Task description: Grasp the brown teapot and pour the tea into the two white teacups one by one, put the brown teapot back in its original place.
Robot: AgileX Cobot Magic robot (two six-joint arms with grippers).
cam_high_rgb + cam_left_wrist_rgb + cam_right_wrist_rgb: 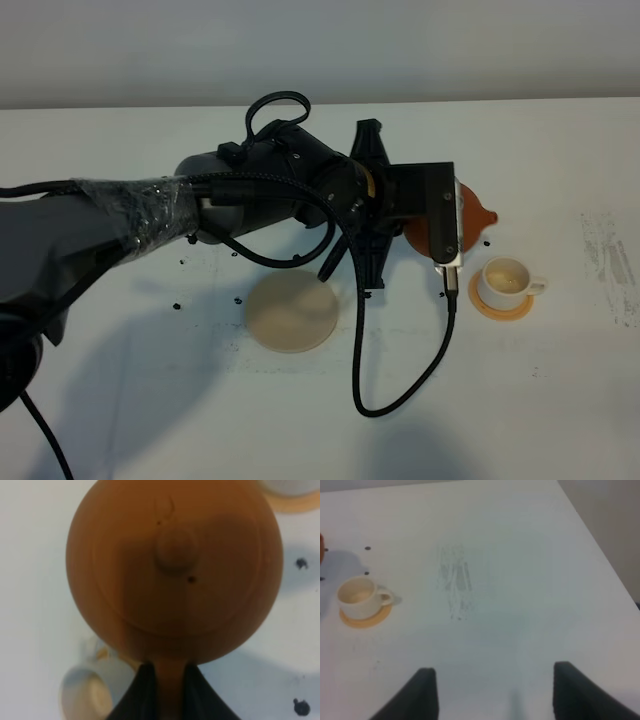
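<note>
Teapot [175, 570] hangs from the left claw [169, 680], which is clamped on its loop handle [170, 662], pot just ahead of it and seemingly clear of the worktop [560, 400]. One cup [87, 692] sits below beside the claw, another [292, 486] beyond the pot. Right claw [495, 692] stands with jaws apart, holding nothing. Tipping with the spout [490, 215] off-centre would splash tea; the lid [175, 552] could slide off

"Where is the left arm?"

"The black left arm [260, 190], its rear part wrapped in clear film, enters at nine o'clock in the high view and reaches toward three o'clock."

"Its hand?"

"The left hand [170, 682] has its dark fingers [142, 692] pinched tight on the loop handle of the reddish-brown clay teapot [175, 565]."

"And the right hand?"

"The right hand [495, 695] hangs above the white desk [520, 555], its dark fingers [422, 695] spread wide apart."
</note>
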